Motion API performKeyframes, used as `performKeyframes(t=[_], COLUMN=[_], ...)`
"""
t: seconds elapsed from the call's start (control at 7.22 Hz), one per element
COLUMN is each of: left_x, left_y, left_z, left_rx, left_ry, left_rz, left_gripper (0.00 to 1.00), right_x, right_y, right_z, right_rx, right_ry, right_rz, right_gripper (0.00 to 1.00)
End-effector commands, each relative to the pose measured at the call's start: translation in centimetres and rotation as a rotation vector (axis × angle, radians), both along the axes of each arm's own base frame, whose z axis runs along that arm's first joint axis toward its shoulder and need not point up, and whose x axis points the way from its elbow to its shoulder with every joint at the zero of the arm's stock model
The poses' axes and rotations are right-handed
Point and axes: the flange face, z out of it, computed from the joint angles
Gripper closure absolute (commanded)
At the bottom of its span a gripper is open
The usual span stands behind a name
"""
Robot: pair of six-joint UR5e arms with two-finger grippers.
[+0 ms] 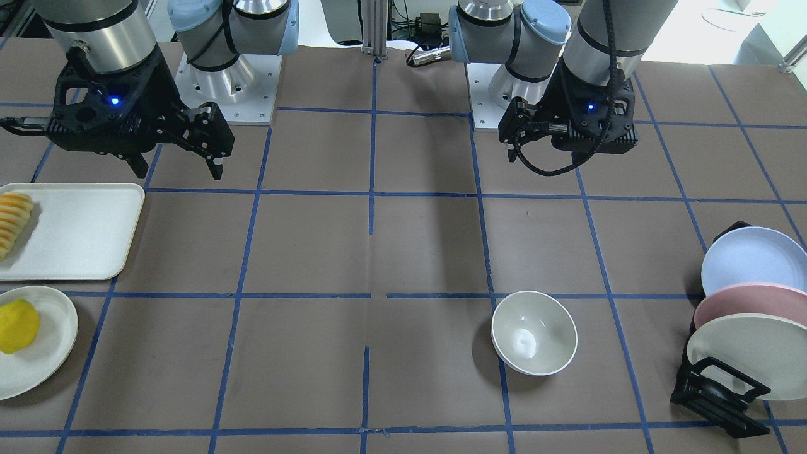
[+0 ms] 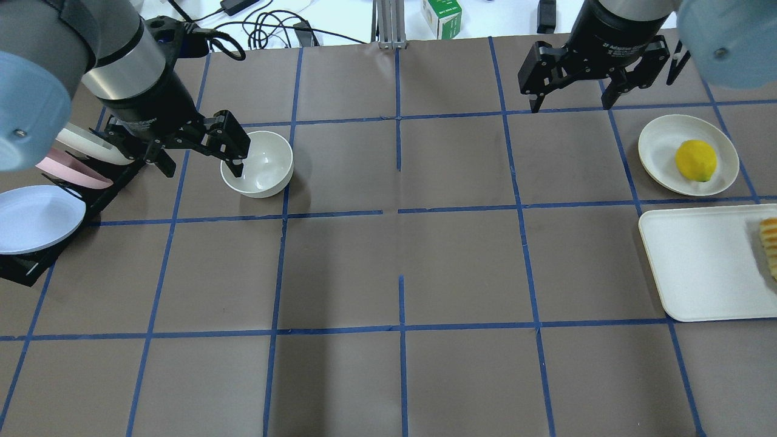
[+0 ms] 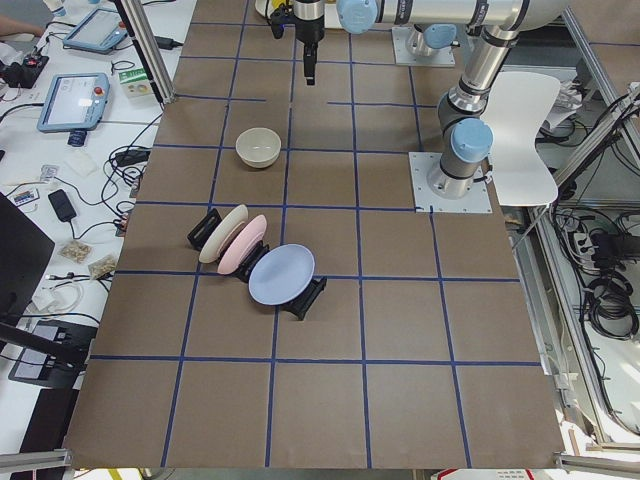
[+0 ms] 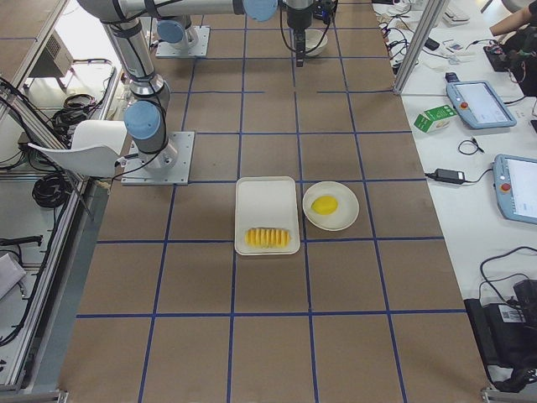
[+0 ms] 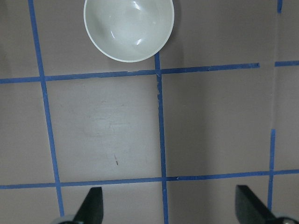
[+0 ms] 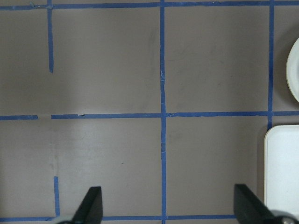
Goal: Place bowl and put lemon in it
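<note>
The left gripper's (image 5: pixel 170 208) fingers (image 5: pixel 92 205) are standing wide apart and gripping nothing, hanging above the bare brown table (image 5: pixel 210 121) with its blue tape lines (image 5: pixel 160 130). Ahead of them in the wrist view, towards that view's left finger and well apart from both tips, the bowl (image 5: pixel 128 28) is sitting upright and empty, its rim meeting a crossing of the tape. Out past the fingers on this gripper's outer side, a black rack (image 1: pixel 719 391) is holding three plates (image 1: pixel 753 258) on edge: blue, pink and cream. The right gripper's (image 6: pixel 169 208) fingers (image 6: pixel 92 205) are likewise spread wide with nothing between them, hovering over bare table. To their outer side a white tray (image 6: pixel 282 172) and the rim of a shallow white plate (image 6: pixel 295 70) are just entering the wrist view. On that plate, well apart from the fingertips, the lemon (image 2: pixel 695 160) is lying on its side. At the tray's far end, a row of ridged yellow-orange sliced food (image 2: pixel 770 243) is resting. On the collar above the right fingers, small white lettering (image 2: pixel 625 45) is showing; it seems to read "Adaptive Gripper", though it is too small to be sure. Beyond the table's edge between the two grippers, a green and white carton (image 2: pixel 441 15) is standing, its print too small to read.
</note>
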Motion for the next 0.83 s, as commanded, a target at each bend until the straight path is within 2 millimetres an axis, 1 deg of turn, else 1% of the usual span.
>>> performKeyframes(t=[0.0, 0.14, 0.28, 0.42, 0.55, 0.69], left_x=[-0.2, -0.3, -0.4, -0.3, -0.1, 0.2], left_y=[0.5, 0.6, 0.7, 0.9, 1.3, 1.2], left_z=[0.7, 0.6, 0.8, 1.7, 1.3, 1.2], left_rx=[-0.014, -0.008, -0.014, -0.031, -0.017, -0.017], left_ry=[0.004, 0.001, 0.004, 0.000, -0.006, -0.028], left_rz=[-0.002, -0.007, -0.008, -0.005, -0.004, -0.005], left_gripper=[0.00, 0.00, 0.00, 0.00, 0.00, 0.00], right_x=[-0.4, -0.4, -1.0, -2.7, -6.2, -9.8], right_y=[-0.3, -0.3, -0.7, -1.2, -1.6, -2.1], right_z=[-0.4, -0.4, -0.5, -0.4, -0.1, 1.2], right_rx=[0.006, 0.006, 0.005, 0.003, 0.003, -0.026], right_ry=[-0.004, -0.003, -0.005, -0.003, -0.002, 0.005], right_rz=[-0.010, -0.007, -0.021, -0.044, -0.103, -0.136], right_gripper=[0.00, 0.00, 0.00, 0.00, 0.00, 0.00])
